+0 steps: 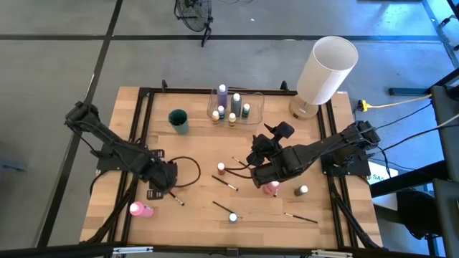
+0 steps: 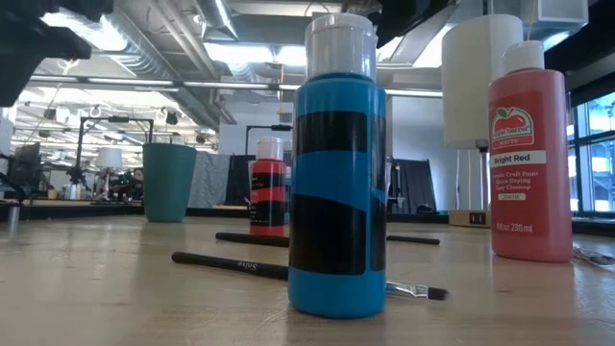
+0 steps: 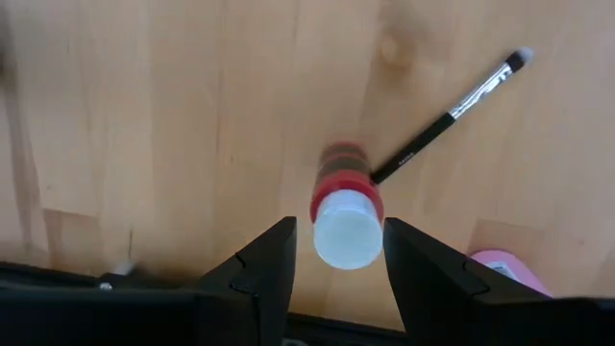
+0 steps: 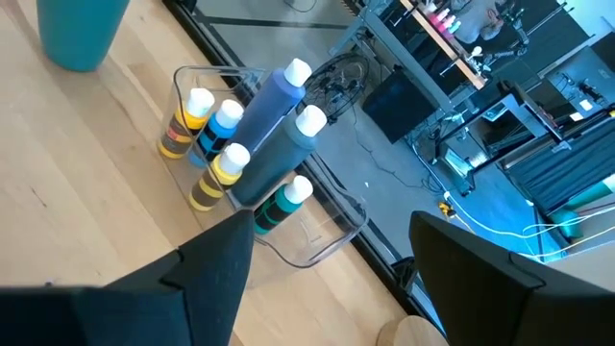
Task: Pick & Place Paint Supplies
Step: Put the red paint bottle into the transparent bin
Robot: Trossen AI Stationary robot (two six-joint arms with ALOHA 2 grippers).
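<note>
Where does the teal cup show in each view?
High view: teal cup, table's back left, left of the clear container.
Low view: left, far back.
Left wrist view: not in it.
Right wrist view: picture's top-left corner, beside the same clear container, the shared landmark.

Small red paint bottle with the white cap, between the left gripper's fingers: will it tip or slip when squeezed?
The small red paint bottle stands upright on a narrow base, so an off-centre squeeze by the left gripper could probably tip it. Its round white cap looks smooth and may slip. The thin dark-handled paintbrush ending beside it would likely get nudged.
</note>
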